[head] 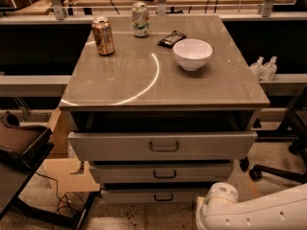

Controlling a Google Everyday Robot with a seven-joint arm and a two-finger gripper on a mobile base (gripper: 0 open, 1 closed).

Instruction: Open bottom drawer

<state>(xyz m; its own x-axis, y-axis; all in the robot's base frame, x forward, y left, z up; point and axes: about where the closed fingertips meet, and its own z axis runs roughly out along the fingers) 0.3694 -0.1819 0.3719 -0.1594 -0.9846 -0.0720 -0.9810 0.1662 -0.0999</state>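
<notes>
**Arm low at the cabinet's corner, bottom drawer not yet drawn**

The narrow grey metal bottom drawer (pixel 129 196) sat lowest in the grey metal cabinet (pixel 201 87), just above the floor. Its front was set back under the two larger fronts, with a small dark loop handle (pixel 163 197) at its middle. It looked shut, or close to it.

The white robot arm (pixel 259 212) lay low at the cabinet's front right corner, its rounded joint about level with that drawer, probably so placed for a reach to the low handle. The gripper was out of view, somewhere below the cabinet's front, so I cannot tell whether it was wide, narrow or holding anything.

The wide grey top drawer (pixel 110 146) stood partly out and overhung the bottom drawer, so a reach would likely need to come in low. Left of the cabinet a brown padded chair (pixel 19 140) crowded the floor; right of it, a black chair base (pixel 278 170) sat near the corner. On the cabinet's top, a white ceramic bowl (pixel 192 54) and a gold drink can (pixel 103 36) stood well back from the front edge, unlikely to be disturbed by a pull.
</notes>
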